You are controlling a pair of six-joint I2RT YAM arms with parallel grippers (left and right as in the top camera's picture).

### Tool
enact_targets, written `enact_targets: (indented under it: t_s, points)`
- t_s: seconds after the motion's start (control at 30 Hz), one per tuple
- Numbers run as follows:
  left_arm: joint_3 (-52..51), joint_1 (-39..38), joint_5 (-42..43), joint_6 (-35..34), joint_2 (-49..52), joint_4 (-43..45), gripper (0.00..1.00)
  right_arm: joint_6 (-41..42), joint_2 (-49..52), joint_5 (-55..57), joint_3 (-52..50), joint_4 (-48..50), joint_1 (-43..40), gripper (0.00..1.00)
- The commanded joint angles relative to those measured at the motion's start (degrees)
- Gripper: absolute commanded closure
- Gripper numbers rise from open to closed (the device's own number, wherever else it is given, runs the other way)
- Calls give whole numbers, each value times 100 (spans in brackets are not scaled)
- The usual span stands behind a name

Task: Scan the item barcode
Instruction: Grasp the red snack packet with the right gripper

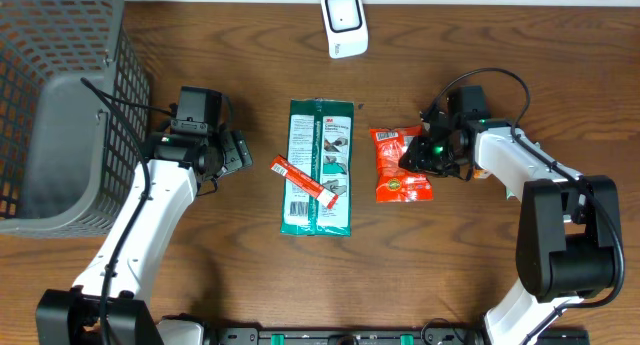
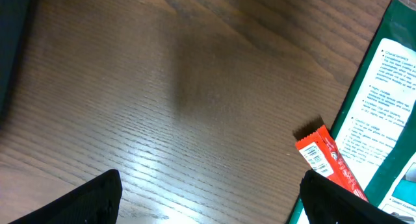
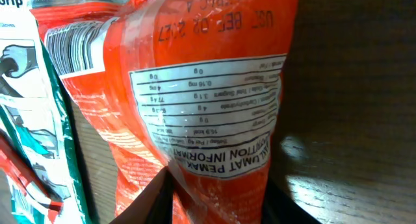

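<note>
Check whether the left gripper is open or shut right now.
Open. In the left wrist view the left gripper's fingers sit at opposite bottom corners, far apart, with only bare table between them; nothing is held.

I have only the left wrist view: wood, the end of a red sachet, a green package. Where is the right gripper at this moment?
Observer: The right gripper is at the right end of an orange bag. The right wrist view shows that end pinched in it.
Operator: Is a scanner somewhere? I see none.
Observer: Yes, a white scanner stands near the far edge of the table, beyond the green package.
</note>
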Motion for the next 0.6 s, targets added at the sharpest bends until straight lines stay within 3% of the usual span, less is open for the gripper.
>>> enact_targets:
  t_s: [0.0,0.07,0.13,0.57]
  points:
    - [63,20,-48,-28,31,-11,11,-114,-55,-9,-107,-9,-72,73]
    - [63,20,-48,-28,31,-11,12,-332,-188,-83,-105,-9,-111,89]
    - [63,20,-46,-28,31,-9,11,-590,-319,-181,-105,-24,-136,99]
    - [63,20,-48,-28,31,-11,12,-1436,-621,-179,-107,-542,-120,99]
